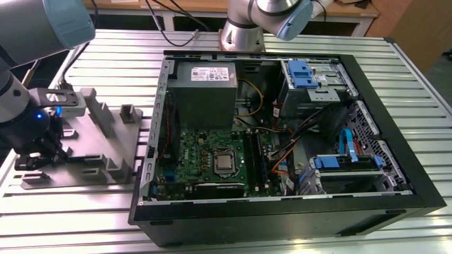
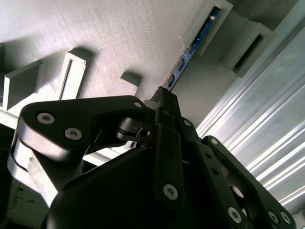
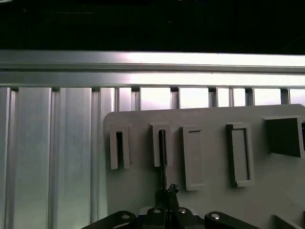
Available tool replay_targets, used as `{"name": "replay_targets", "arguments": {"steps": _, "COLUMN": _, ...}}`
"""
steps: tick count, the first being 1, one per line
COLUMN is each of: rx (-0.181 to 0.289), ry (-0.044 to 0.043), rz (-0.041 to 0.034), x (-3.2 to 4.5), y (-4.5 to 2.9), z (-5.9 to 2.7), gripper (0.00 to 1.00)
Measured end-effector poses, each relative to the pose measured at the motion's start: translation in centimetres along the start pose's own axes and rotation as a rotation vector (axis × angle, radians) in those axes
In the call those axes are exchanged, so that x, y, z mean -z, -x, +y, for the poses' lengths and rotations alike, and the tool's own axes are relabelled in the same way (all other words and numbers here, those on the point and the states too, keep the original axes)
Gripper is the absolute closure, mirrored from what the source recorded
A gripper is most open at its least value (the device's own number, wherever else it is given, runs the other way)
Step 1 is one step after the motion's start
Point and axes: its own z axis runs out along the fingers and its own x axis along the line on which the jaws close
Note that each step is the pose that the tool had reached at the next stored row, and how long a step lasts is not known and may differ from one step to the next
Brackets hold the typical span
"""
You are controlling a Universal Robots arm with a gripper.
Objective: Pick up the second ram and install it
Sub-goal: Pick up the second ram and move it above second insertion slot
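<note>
Right, the gripper (image 1: 34,159) sits low over the grey holder plate (image 1: 99,135), out at nine o'clock from the computer case (image 1: 282,225) in the exterior view. Its fingers (image 2: 167,143) are drawn narrow, pinched onto the ram (image 2: 190,50), which stands on edge in one of the plate's slots. In the first wrist view that thin dark stick runs from the fingertips into its slot. The motherboard (image 1: 205,153) lies well apart, inside the case on the slatted table (image 1: 106,53).
</note>
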Motion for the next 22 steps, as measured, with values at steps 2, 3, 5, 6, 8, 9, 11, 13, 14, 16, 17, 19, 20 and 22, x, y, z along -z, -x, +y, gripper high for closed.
{"name": "replay_targets", "arguments": {"steps": 2, "rx": -0.003, "ry": -0.0004, "rz": -0.0003, "x": -0.02, "y": 0.00, "z": 0.00, "gripper": 0.89}}
{"name": "replay_targets", "arguments": {"steps": 3, "rx": -0.003, "ry": -0.0006, "rz": -0.0004, "x": -0.03, "y": 0.00, "z": 0.00, "gripper": 0.89}}
{"name": "replay_targets", "arguments": {"steps": 5, "rx": -0.002, "ry": -0.0005, "rz": -0.0004, "x": -0.03, "y": 0.00, "z": 0.00, "gripper": 0.89}}
{"name": "replay_targets", "arguments": {"steps": 6, "rx": 0.006, "ry": -0.0001, "rz": 0.0000, "x": -0.03, "y": 0.00, "z": 0.00, "gripper": 0.89}}
{"name": "replay_targets", "arguments": {"steps": 8, "rx": 0.021, "ry": 0.0011, "rz": 0.0007, "x": -0.03, "y": 0.00, "z": 0.01, "gripper": 0.89}}
{"name": "replay_targets", "arguments": {"steps": 9, "rx": 0.021, "ry": 0.0012, "rz": 0.0007, "x": -0.03, "y": 0.00, "z": 0.01, "gripper": 0.89}}
{"name": "replay_targets", "arguments": {"steps": 11, "rx": 0.021, "ry": 0.0012, "rz": 0.0007, "x": -0.03, "y": 0.00, "z": 0.00, "gripper": 0.89}}
{"name": "replay_targets", "arguments": {"steps": 13, "rx": 0.021, "ry": 0.0010, "rz": 0.0006, "x": 0.01, "y": 0.01, "z": 0.00, "gripper": 0.89}}
{"name": "replay_targets", "arguments": {"steps": 14, "rx": 0.021, "ry": 0.0007, "rz": 0.0002, "x": 0.05, "y": 0.02, "z": 0.00, "gripper": 0.89}}
{"name": "replay_targets", "arguments": {"steps": 16, "rx": 0.021, "ry": 0.0007, "rz": 0.0004, "x": 0.22, "y": 0.02, "z": 0.01, "gripper": 0.89}}
{"name": "replay_targets", "arguments": {"steps": 17, "rx": 0.021, "ry": 0.0010, "rz": 0.0006, "x": 0.33, "y": 0.03, "z": 0.02, "gripper": 0.89}}
{"name": "replay_targets", "arguments": {"steps": 19, "rx": 0.022, "ry": 0.0010, "rz": -0.0007, "x": 0.51, "y": 0.04, "z": 0.03, "gripper": 0.89}}
{"name": "replay_targets", "arguments": {"steps": 20, "rx": 0.022, "ry": 0.0007, "rz": -0.0009, "x": 0.50, "y": 0.04, "z": 0.02, "gripper": 0.89}}
{"name": "replay_targets", "arguments": {"steps": 22, "rx": 0.026, "ry": 0.0007, "rz": -0.0007, "x": 0.50, "y": 0.04, "z": 0.03, "gripper": 0.89}}
